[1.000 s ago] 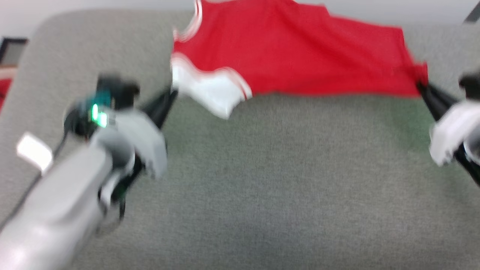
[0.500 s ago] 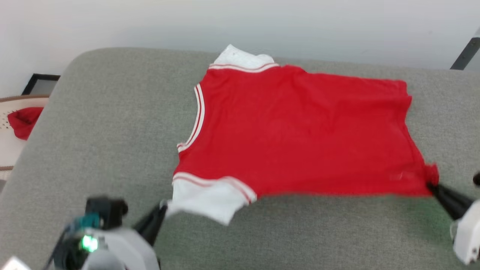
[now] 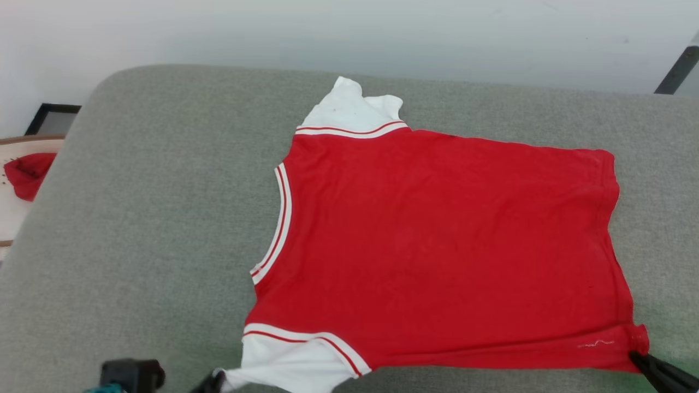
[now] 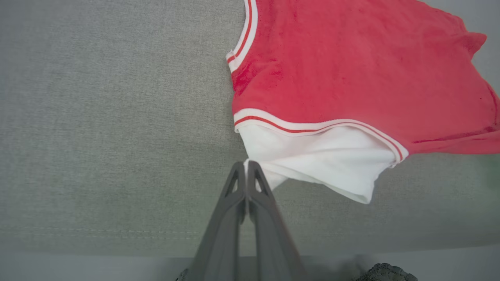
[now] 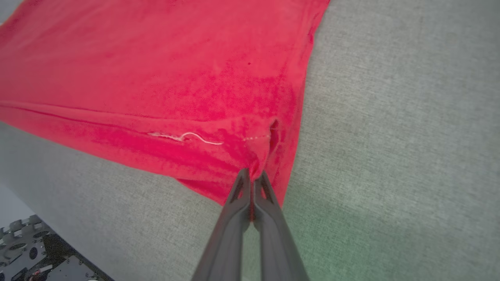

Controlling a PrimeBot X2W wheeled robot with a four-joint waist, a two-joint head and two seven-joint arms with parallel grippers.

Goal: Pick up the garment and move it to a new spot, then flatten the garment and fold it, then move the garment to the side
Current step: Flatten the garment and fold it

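On the grey upholstered cushion (image 3: 164,229), spread nearly flat with a plain red face up: the garment (image 3: 437,245), a red jersey-style T-shirt. Neck opening, edged in white-and-red striped trim, toward the robot's left; hem toward its right. At the edge away from the robot, slightly crumpled, the far white sleeve (image 3: 355,109). At the edge closest to the robot, lifted a little off the cushion, the near white sleeve (image 4: 324,156).

Pinched at that near sleeve's tip by the left gripper (image 4: 246,166), fingers pressed together on the white fabric. Pinched at the near hem corner by the right gripper (image 5: 252,173), fingers likewise closed tight on bunched red cloth, just beside a loose white thread (image 5: 187,137).

Beyond the cushion's rounded left corner: a small red cloth (image 3: 27,174) in a cream basket (image 3: 13,218), with a black frame (image 3: 52,117) near the pale wall (image 3: 327,33).
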